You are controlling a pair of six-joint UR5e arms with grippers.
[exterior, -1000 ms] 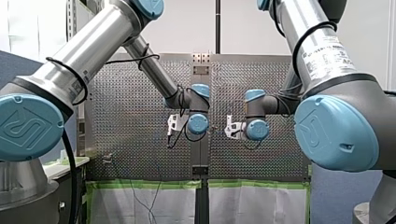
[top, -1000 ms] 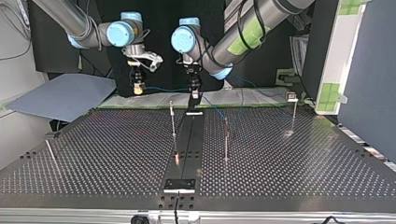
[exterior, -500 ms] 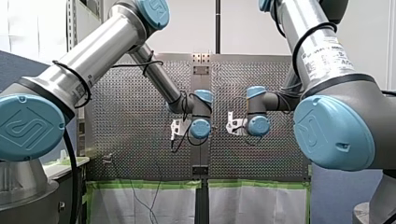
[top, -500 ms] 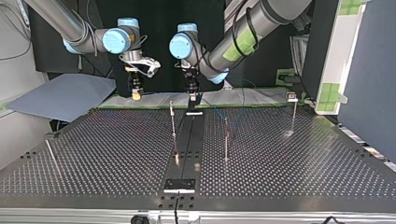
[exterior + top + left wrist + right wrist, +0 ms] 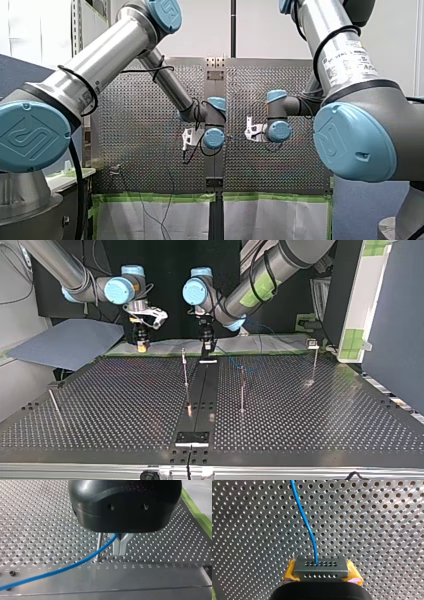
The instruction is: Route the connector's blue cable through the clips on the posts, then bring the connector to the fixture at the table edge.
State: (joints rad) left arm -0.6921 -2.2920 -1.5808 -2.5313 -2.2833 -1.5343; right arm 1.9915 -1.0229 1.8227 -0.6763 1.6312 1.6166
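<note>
Crosswise in my right hand (image 5: 321, 573), the connector (image 5: 321, 568) trails cable (image 5: 308, 527) ahead.

Perforated metal table (image 5: 310, 415), dark centre strip (image 5: 202, 390), 2 thin posts (image 5: 185, 369) flanking it

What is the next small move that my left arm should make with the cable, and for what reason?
Probably shift my left gripper sideways toward the thin post beside it, so the blue cable can seat on that post. Its shut fingers seem to pinch the cable, which crosses the post; my right gripper clamps the connector, so that end looks anchored.
</note>
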